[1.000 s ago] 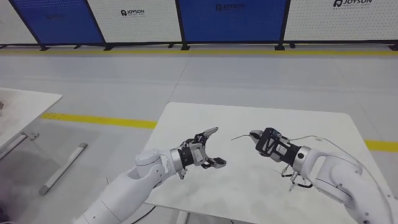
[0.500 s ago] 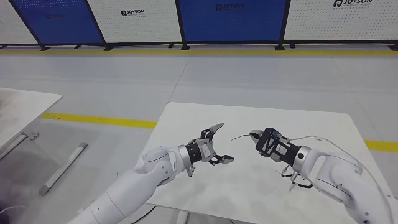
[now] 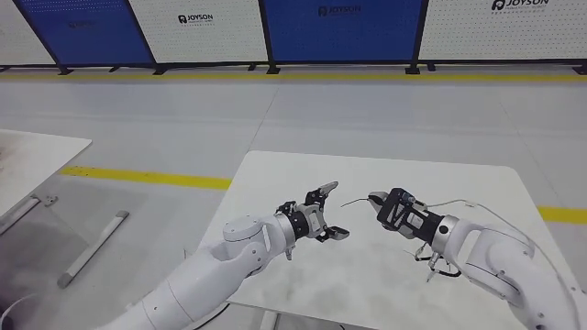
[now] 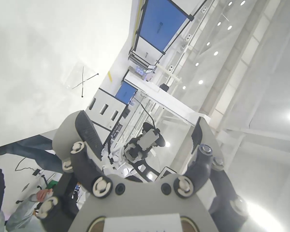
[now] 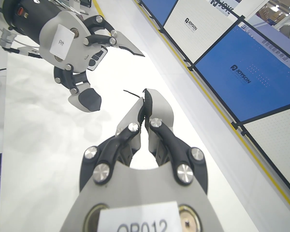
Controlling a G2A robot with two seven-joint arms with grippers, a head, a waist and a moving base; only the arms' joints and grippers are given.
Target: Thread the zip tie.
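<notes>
The right pincer (image 5: 144, 97) is pressed together on a thin black plastic zip tie (image 5: 133, 94), of which a short, slightly curved end is left protruding beyond the fingertips. The strip is held clear above the white rectangular table (image 3: 275, 174), and its free end is pointed across the gap towards the left pincer (image 3: 332, 211). It is judged to be presented in this way so that it can be met or taken by the other side.

The left pincer is spread wide, with nothing carried between its ribbed black pads (image 5: 89, 98). It is placed near the protruding end yet apart from it, its opening turned towards the right pincer. So wide a spread is judged to serve for receiving the thin strip without knocking it aside. Threading is judged not yet begun, since no loop is formed.

Farther out from the left pincer, two thin dark strips (image 4: 83, 84) are seen lying crossed on the tabletop. These are probably further ties, though that cannot be confirmed.

The clamped part of the zip tie is hidden between the fingers of the right pincer, and whatever length runs on behind them is concealed as well. The head with its locking slot cannot be made out, so which end is being offered cannot be told.
</notes>
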